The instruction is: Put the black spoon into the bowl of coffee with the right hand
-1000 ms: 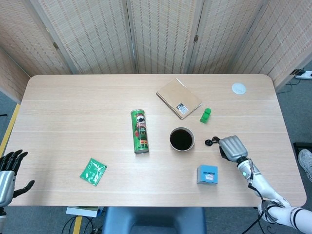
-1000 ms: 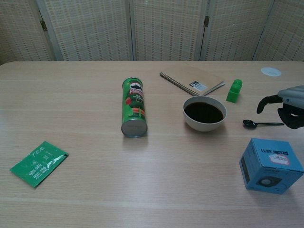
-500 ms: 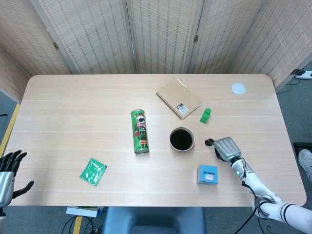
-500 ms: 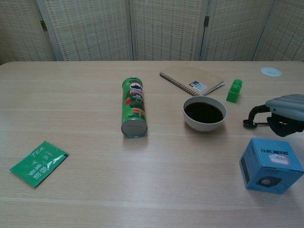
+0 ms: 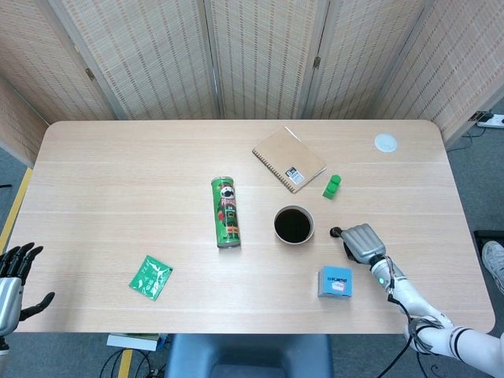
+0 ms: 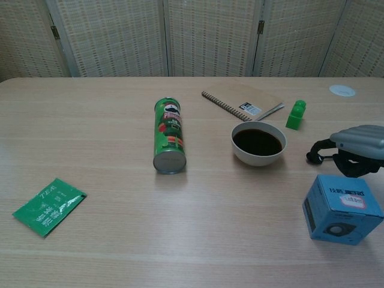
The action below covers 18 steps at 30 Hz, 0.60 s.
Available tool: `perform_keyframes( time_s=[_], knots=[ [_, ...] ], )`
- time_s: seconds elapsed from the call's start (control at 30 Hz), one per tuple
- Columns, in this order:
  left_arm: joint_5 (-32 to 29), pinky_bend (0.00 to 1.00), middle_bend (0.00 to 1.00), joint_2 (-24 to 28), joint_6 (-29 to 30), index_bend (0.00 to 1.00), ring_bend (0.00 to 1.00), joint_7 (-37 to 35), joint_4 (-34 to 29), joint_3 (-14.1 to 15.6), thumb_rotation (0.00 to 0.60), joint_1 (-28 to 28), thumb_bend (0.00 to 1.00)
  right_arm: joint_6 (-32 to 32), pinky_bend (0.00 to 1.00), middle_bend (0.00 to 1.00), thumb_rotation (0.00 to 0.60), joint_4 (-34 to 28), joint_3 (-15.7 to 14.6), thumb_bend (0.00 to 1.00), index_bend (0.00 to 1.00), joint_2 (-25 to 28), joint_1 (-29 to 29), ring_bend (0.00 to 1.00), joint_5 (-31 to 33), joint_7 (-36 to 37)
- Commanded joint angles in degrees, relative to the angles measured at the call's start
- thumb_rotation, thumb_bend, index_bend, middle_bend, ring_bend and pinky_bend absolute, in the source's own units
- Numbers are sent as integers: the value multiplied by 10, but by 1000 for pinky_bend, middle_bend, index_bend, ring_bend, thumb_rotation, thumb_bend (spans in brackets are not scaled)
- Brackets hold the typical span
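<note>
Black spoon [image 6: 313, 157] lies on table right of the bowl of coffee [image 6: 258, 143], mostly hidden under right hand [image 6: 355, 150]; fingers curl down over it, actual grip can't be told. Blue box [image 6: 342, 208] sits just near-side of hand, green block [image 6: 294, 114] beyond bowl. Left hand [image 5: 11, 282] spread, far off.

Compared with a second ago, the right hand [image 5: 361, 240] sits lower on the worktop [image 5: 118, 197] and closer to the bowl of coffee [image 5: 294, 224], its dark fingers [image 6: 318, 148] curled down over the black spoon [image 5: 336, 232]. The spoon's handle, plainly visible earlier beside the hand, is now partly covered, leaving only a short piece of it and the dark bowl end showing at the fingertips. Whether the spoon is actually gripped cannot be told.
</note>
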Motion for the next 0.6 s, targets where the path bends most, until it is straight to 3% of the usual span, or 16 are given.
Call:
perform_keyframes(
  time_s=[0.03,0.6],
  knots=[
    [0,168,140,0,0,175,123,1,0,0,600,1,227,-2,1000,945,600,1,-3,974,272,0,1,1000,-1,-1],
    [2,168,139,3,4,174,123,9,-7,1,600,4,227,5,1000,945,600,6,-22,976,272,40,-4,1000,-21,9]
  ],
)
